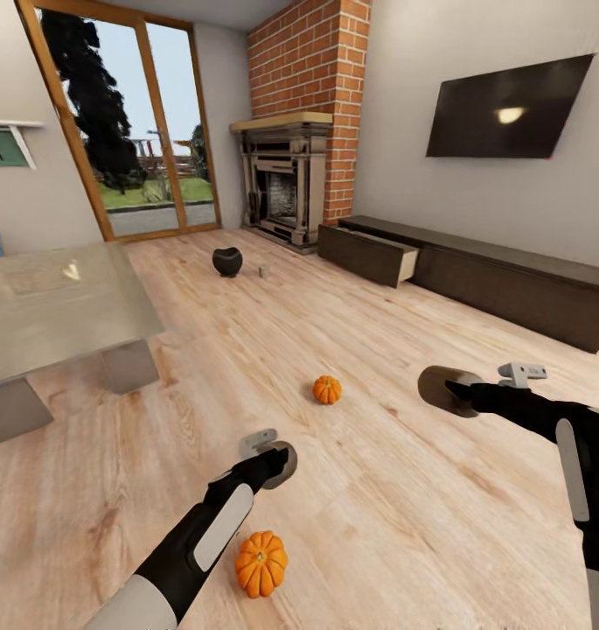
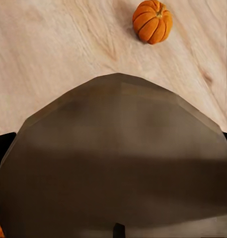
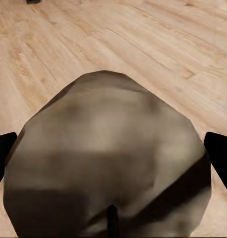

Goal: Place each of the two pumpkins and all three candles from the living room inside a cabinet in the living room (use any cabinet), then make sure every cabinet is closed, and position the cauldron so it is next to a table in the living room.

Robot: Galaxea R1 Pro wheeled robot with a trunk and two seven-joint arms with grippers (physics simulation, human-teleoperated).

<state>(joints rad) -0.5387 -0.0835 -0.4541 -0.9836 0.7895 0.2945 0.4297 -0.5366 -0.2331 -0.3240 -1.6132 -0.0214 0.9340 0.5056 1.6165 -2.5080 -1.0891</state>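
Two orange pumpkins lie on the wood floor: one mid-room, also in the left wrist view, and a nearer one beside my left forearm. My left gripper is shut on a round taupe candle, held above the floor between the pumpkins. To the right, my right gripper is shut on a second taupe candle. The long dark cabinet runs along the right wall with its left drawer pulled open. Far back on the floor sits the black cauldron.
A glass-topped table stands at the left. A small grey object lies near the cauldron, too small to identify. The brick fireplace fills the far corner, glass doors to its left, a TV above the cabinet.
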